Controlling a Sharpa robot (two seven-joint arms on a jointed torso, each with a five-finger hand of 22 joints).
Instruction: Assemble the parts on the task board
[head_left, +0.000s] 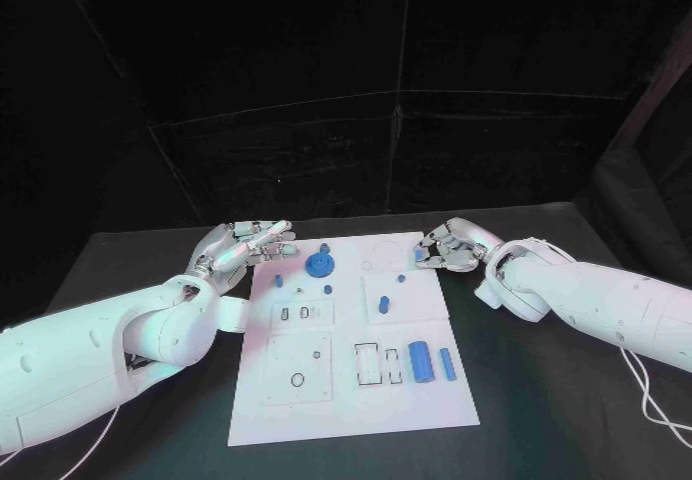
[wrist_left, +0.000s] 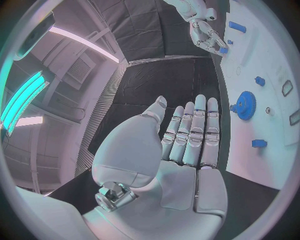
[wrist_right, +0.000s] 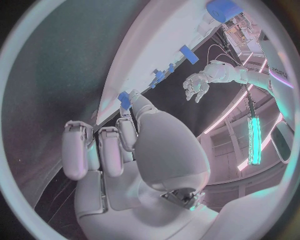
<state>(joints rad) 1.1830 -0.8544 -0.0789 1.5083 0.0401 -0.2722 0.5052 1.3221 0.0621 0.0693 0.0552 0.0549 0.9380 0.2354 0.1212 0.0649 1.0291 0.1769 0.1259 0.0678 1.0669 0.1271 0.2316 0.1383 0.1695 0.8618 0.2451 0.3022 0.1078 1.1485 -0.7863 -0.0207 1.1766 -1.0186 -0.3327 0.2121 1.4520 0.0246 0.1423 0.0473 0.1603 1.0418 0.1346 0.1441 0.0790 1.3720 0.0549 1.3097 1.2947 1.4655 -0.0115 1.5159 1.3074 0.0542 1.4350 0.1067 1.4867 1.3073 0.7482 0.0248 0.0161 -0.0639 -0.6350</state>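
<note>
The white task board (head_left: 361, 405) lies in the middle of the black table. My right hand (head_left: 450, 248) (wrist_right: 125, 150) is at the board's far right corner, fingers curled, and pinches a small blue part (head_left: 420, 257) (wrist_right: 125, 99) just over the board's edge. The left wrist view shows that hand (wrist_left: 203, 30) with the small part (wrist_left: 223, 50) at its fingertips. My left hand (head_left: 248, 245) (wrist_left: 181, 150) hovers off the board's far left corner, fingers straight and holding nothing. A blue gear (head_left: 319, 264) (wrist_left: 245, 105) stands on the board close to it.
A thick blue cylinder (head_left: 420, 361) and a thinner one (head_left: 447, 364) lie on the board's right side, nearer to me. Small blue pegs (head_left: 385, 303) stand mid-board among rectangular slots (head_left: 368, 362). A thin cable (head_left: 649, 390) trails under my right arm.
</note>
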